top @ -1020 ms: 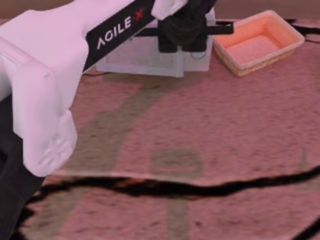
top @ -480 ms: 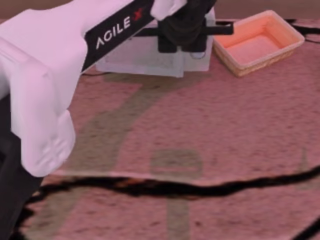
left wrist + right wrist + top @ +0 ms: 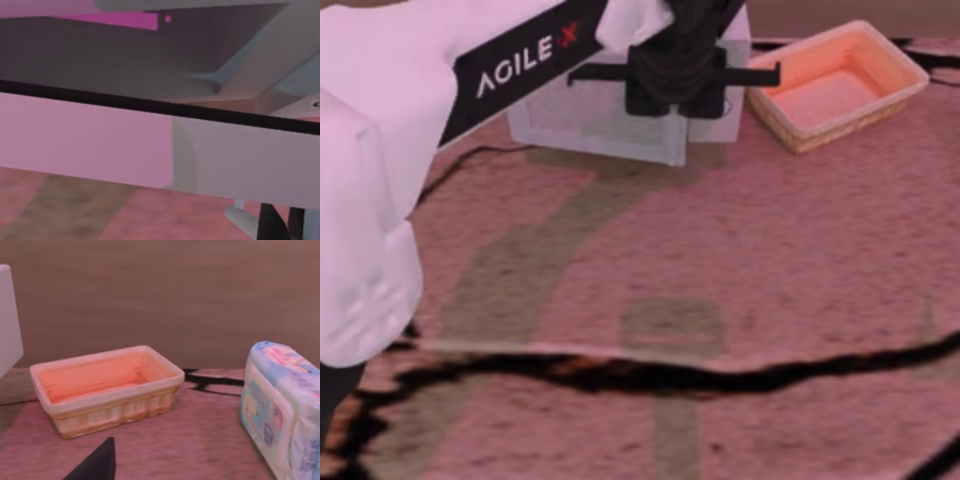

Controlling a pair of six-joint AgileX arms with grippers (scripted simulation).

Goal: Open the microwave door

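The white microwave (image 3: 735,40) stands at the far middle of the table. Its door (image 3: 590,125), a white panel with a pale speckled window, faces the near side. My left arm reaches across from the left, and my left gripper (image 3: 675,85) is black and sits right at the front of the microwave, over the door's right part. The left wrist view is filled by the door panel (image 3: 100,135) with a black edge line along it and a dark space beyond. My right gripper (image 3: 100,465) shows only as a dark tip, out of the top view.
A tan wicker basket (image 3: 835,85) with an orange inside stands right of the microwave; the basket (image 3: 107,385) also shows in the right wrist view. A blue and white soft pack (image 3: 280,400) stands near it. A black wavy line (image 3: 670,375) crosses the near table.
My left arm has swung left and its gripper has shifted slightly left and nearer along the microwave's front. The basket has not moved.
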